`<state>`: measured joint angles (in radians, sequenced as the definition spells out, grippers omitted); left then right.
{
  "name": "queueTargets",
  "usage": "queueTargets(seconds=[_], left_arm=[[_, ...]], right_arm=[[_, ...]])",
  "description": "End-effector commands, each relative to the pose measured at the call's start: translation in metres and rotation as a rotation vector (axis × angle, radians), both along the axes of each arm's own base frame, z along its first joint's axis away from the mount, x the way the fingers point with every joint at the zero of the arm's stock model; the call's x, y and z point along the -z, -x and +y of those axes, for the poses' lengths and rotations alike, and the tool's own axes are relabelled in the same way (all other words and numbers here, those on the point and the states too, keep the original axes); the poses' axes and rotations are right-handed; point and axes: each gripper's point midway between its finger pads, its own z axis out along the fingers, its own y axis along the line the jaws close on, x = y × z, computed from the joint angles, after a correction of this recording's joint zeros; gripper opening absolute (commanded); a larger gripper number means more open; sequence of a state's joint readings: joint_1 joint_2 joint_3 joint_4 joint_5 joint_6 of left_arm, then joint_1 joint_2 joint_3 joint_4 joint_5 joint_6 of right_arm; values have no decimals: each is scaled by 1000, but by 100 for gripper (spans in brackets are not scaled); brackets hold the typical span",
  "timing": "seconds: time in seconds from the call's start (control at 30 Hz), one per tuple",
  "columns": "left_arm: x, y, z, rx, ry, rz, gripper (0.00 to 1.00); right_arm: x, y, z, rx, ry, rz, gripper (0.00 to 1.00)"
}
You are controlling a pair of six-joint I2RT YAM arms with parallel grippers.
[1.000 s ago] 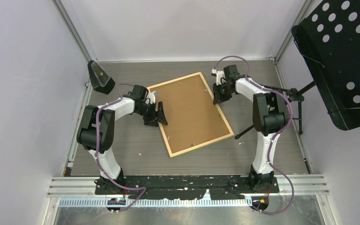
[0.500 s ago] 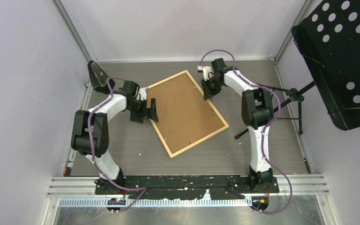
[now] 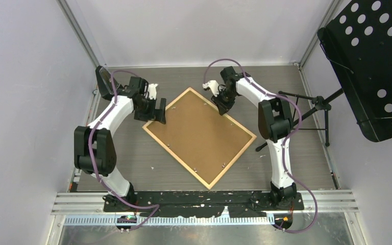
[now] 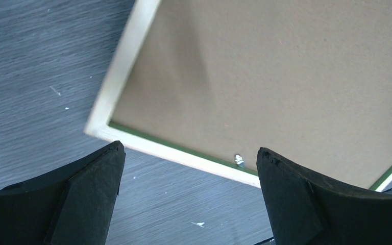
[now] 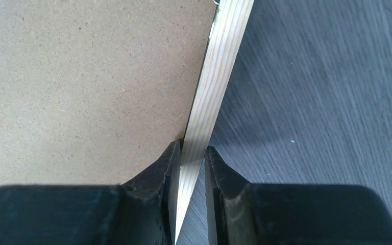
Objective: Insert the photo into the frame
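The frame (image 3: 175,157) lies back-up on the table, a light wood rim around a brown hardboard backing (image 3: 199,135). My right gripper (image 3: 222,106) is shut on the frame's far right rim; in the right wrist view the wood strip (image 5: 224,61) runs between the two fingers of the gripper (image 5: 191,150). My left gripper (image 3: 159,111) hangs open just over the frame's left corner, holding nothing. In the left wrist view the gripper (image 4: 189,149) has its fingers wide apart above the pale rim (image 4: 125,61), with a green edge and a metal tab (image 4: 239,160) showing. The photo is out of view.
A black perforated music stand (image 3: 372,66) leans over the right side, with its tripod legs (image 3: 306,109) on the table beside the right arm. A small black object (image 3: 104,81) stands at the back left corner. Walls close in the table on three sides.
The left gripper has opened wide, come off the frame's left edge and drawn back to the far left. The right gripper has pulled its rim leftward, swinging the frame counterclockwise.
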<state>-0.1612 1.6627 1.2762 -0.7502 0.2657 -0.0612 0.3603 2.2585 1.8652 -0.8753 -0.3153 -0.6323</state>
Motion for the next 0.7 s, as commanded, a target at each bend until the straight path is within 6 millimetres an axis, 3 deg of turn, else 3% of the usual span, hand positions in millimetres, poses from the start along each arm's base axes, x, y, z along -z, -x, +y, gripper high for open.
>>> queueTargets(seconds=[0.0, 0.33, 0.67], left_arm=[[-5, 0, 10, 1, -44, -7, 99], [4, -11, 15, 17, -95, 57, 99], [21, -26, 14, 16, -110, 130, 99]], right_arm=[[-18, -6, 5, -151, 1, -62, 5], [-26, -13, 34, -316, -6, -83, 5], [-18, 1, 54, -493, 0, -84, 5]])
